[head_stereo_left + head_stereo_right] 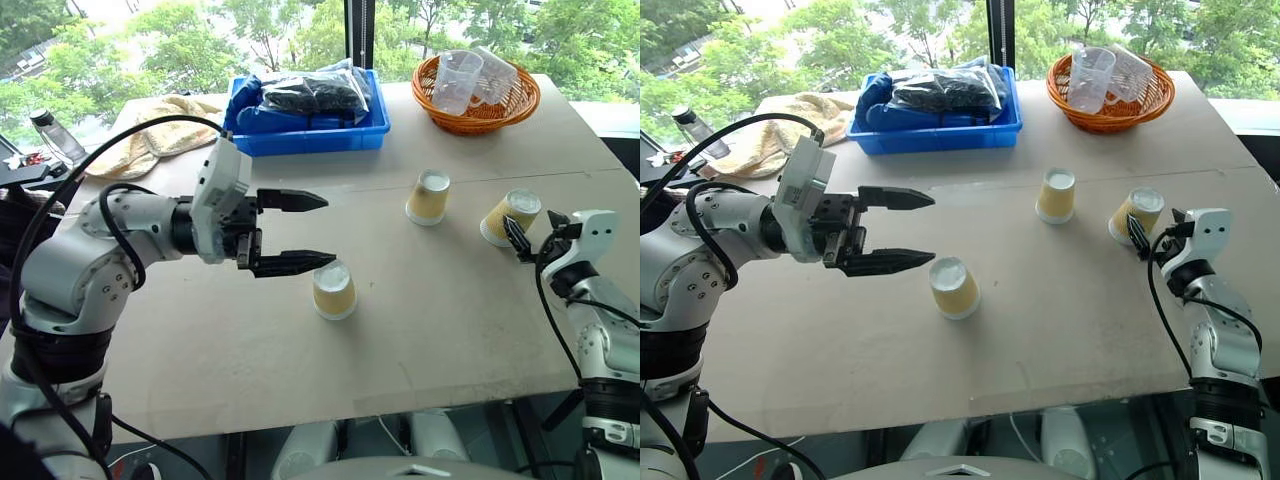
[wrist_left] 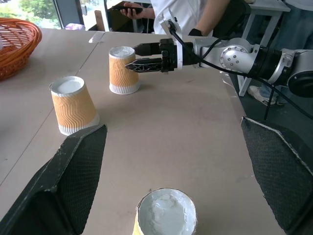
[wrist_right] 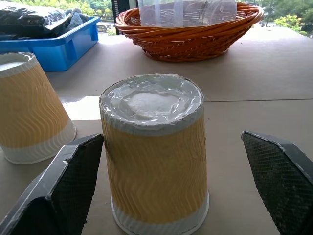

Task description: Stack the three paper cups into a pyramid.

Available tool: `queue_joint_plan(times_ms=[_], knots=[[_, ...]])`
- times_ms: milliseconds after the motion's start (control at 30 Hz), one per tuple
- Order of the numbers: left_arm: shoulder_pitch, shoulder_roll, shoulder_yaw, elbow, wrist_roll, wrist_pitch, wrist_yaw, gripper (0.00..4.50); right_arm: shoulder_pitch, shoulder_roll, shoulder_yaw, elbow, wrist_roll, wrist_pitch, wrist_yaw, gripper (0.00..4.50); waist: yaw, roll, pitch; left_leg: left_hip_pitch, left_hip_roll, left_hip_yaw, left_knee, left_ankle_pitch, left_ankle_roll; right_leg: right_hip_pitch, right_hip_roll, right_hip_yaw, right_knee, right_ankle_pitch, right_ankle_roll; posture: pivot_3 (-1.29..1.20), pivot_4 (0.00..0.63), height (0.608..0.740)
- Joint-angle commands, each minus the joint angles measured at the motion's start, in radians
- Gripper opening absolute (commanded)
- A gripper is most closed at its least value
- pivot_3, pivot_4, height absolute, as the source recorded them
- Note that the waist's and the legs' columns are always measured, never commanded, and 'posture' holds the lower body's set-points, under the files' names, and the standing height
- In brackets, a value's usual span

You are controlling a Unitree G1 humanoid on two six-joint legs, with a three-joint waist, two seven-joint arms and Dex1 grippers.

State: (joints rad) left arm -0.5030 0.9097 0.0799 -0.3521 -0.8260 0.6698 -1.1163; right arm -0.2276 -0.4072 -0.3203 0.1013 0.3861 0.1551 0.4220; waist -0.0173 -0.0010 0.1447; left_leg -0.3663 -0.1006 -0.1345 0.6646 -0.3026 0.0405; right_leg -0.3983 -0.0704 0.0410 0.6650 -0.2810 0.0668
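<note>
The three paper cups stand upside down and well apart on the table (image 1: 300, 380), none yet stacked, so the pyramid is not begun. Taking the orange basket (image 1: 478, 95) as landmark: the middle cup (image 1: 428, 197) stands just in front of the basket, the right-hand cup (image 1: 510, 217) in front of it toward the robot's right, and the near cup (image 1: 333, 290) farther from the basket, toward the robot and to its left. The right gripper (image 2: 142, 56) has its jaws spread wide and empty, and the right-hand cup stands straight ahead between the two fingers, upright, its long axis vertical, the basket directly behind it. It looks close enough that a short advance would bracket it. The left gripper (image 1: 295, 232) hangs open and empty above the table, pointing sideways across it, with the near cup just beyond and below its fingertips. Each arm is nearest its own cup; the right looks better lined up.
</note>
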Motion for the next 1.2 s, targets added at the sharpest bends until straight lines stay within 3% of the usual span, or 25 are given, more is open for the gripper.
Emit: queue_joint_plan(times_ms=[33,700,767,900,1200], knots=[[-0.016,-0.005,0.038,-0.007,0.005,-0.001,0.028,4.48,-0.034,0.003,-0.014,0.019,0.000,-0.038,-0.003,4.50,0.000,0.000,0.000,0.000,0.000,0.000,0.000,0.000,0.000,0.000,0.000,0.000,0.000,0.000,0.000,0.00,0.150,0.740],[-0.028,-0.022,0.056,0.015,0.027,0.046,0.130,4.48,-0.118,0.036,0.008,0.094,-0.035,-0.086,-0.012,4.50,-0.003,0.000,0.000,0.000,0.000,0.000,0.000,0.000,0.000,0.000,0.000,0.000,0.000,0.000,0.000,0.00,0.150,0.740],[-0.026,-0.024,0.056,0.015,0.031,0.044,0.127,4.50,-0.117,0.037,0.009,0.091,-0.034,-0.088,-0.010,3.52,-0.003,0.000,0.000,0.000,0.000,0.000,0.000,0.000,0.000,0.000,0.000,0.000,0.000,0.000,0.000,0.00,0.150,0.740],[-0.020,-0.021,0.051,0.020,0.054,0.027,0.114,4.50,-0.108,0.042,0.014,0.070,-0.016,-0.100,0.019,2.00,-0.003,0.000,0.000,0.000,0.000,0.000,0.000,0.000,0.000,0.000,0.000,0.000,0.001,0.000,0.000,0.00,0.150,0.740],[0.076,0.021,0.082,0.035,0.132,-0.083,0.025,4.50,0.053,-0.030,0.146,-0.242,0.123,0.013,0.319,1.91,-0.005,0.001,0.000,-0.002,0.000,0.000,0.000,0.000,0.000,-0.002,0.000,0.000,0.000,0.000,0.000,0.00,0.150,0.740]])
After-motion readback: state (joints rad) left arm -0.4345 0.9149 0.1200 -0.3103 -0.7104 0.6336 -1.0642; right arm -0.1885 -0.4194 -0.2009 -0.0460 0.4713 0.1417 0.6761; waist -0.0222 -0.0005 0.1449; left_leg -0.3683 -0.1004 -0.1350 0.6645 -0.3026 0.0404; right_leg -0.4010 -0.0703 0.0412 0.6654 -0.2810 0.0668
